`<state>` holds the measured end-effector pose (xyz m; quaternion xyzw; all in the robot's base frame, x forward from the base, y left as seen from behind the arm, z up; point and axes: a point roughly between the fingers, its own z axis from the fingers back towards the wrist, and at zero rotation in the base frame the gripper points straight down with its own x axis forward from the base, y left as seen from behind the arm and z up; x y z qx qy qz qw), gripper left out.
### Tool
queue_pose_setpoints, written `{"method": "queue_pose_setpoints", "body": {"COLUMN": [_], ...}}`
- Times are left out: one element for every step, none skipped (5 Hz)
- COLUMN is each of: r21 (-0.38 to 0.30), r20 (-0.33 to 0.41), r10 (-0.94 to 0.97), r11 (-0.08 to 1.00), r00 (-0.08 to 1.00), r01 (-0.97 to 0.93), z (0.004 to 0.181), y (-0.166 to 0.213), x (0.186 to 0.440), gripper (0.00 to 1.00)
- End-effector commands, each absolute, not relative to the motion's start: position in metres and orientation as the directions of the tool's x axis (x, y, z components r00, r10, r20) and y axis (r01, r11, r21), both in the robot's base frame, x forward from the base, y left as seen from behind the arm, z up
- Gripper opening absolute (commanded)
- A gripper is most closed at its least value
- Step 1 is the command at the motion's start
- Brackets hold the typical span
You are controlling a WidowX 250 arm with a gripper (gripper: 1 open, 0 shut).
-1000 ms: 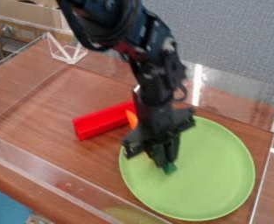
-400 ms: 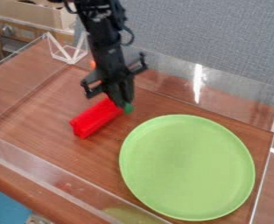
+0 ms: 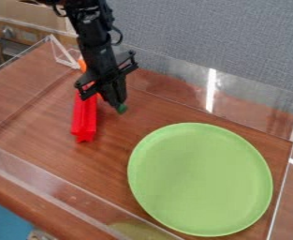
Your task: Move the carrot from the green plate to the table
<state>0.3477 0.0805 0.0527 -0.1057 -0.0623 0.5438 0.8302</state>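
Note:
My gripper point(image 3: 108, 94) hangs over the left part of the table point(image 3: 36, 108), above and just right of a red block. It is shut on the carrot point(image 3: 117, 107). The dark green stem end pokes out below the fingers, and a bit of orange shows at the upper left behind the arm. Most of the carrot is hidden by the gripper. Whether its stem end touches the wood I cannot tell. The green plate point(image 3: 205, 178) lies at the front right with nothing on it, well clear of the gripper.
A red rectangular block point(image 3: 83, 117) lies on the wood directly below-left of the gripper, pointing nearly front to back. Low clear acrylic walls point(image 3: 236, 89) border the tabletop. Shelves and boxes stand behind the left wall.
The gripper carried the carrot off the plate, up and left across the table. The red block has shifted left and turned more upright in the view.

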Motion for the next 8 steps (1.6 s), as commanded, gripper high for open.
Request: {"method": "queue_pose_setpoints", "body": {"r21": [-0.293,-0.302,-0.314,-0.318,-0.32,-0.322,-0.326,-0.327], "r20": [0.026,0.028,0.028,0.029,0.026,0.024,0.026,0.025], "r10": [0.931,0.936,0.942,0.946,0.953,0.958,0.967,0.975], "r11": [0.356,0.343,0.325,0.314,0.295,0.279,0.249,0.217], "r00": [0.365,0.351,0.333,0.322,0.302,0.287,0.255,0.221], "r01": [-0.887,-0.889,-0.892,-0.895,-0.901,-0.905,-0.912,-0.92], "z": [0.066,0.076,0.085,0.083,0.077,0.074,0.083,0.09], "y": [0.096,0.104,0.112,0.115,0.12,0.124,0.125,0.127], "x": [0.362,0.376,0.393,0.403,0.409,0.412,0.418,0.417], "gripper": [0.0,0.0,0.0,0.0,0.0,0.0,0.0,0.0]}}
